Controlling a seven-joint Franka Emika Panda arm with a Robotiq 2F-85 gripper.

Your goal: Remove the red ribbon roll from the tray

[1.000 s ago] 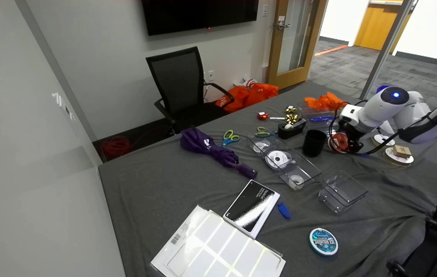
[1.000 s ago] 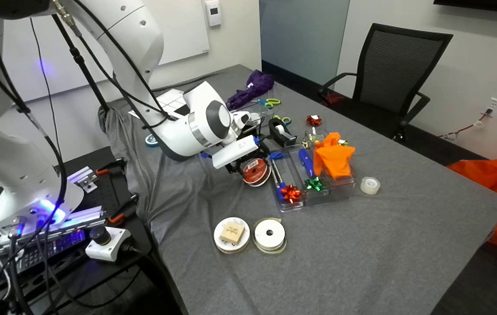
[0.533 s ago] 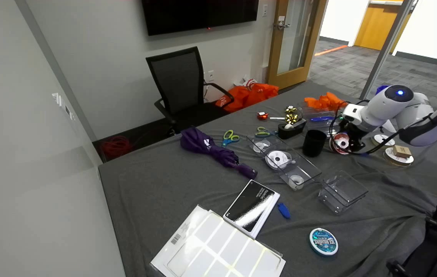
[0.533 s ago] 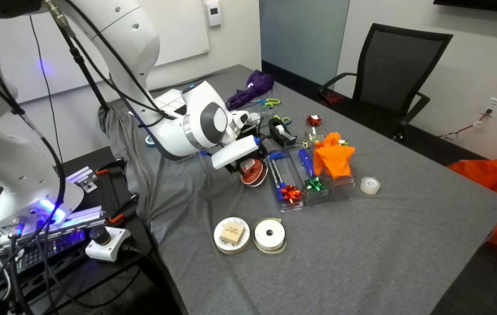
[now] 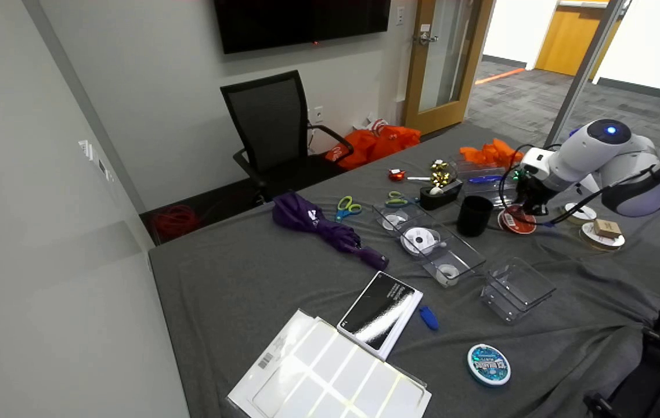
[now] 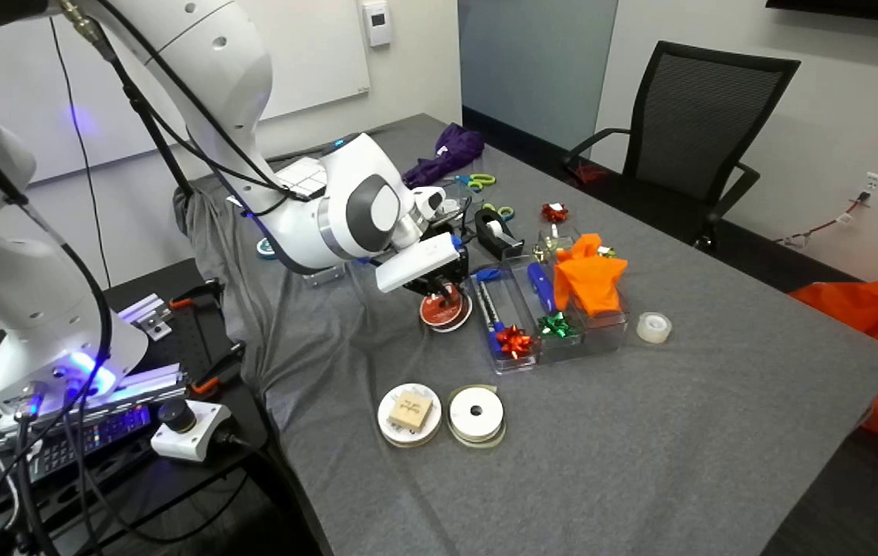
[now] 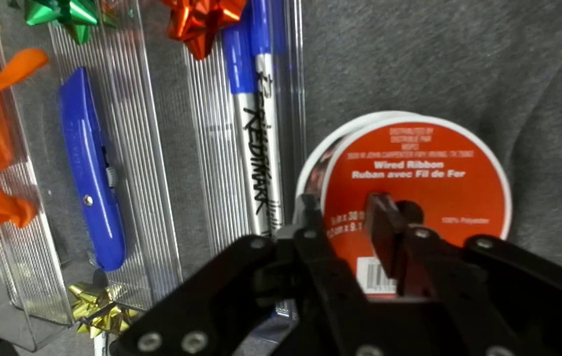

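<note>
The red ribbon roll, labelled "Wired Ribbon", lies flat on the grey cloth. Both exterior views show the roll under my gripper. In the wrist view my gripper stands partly open over it. One finger is over the roll's left rim, the other finger over the label beside the hub hole. Red label shows through the gap, with nothing pinched. Several clear plastic holders stand around; which is the tray I cannot tell. No holder is visible under the roll.
Close beside the roll is a clear divided holder with blue-capped markers and a blue cutter. A black cup stands nearby. Another clear holder contains white rolls. White spools lie towards that view's camera.
The roll stood tilted on edge at the gripper in the earlier exterior views; now it has tipped down flat. My gripper has risen slightly, and its wrist has turned a little.
</note>
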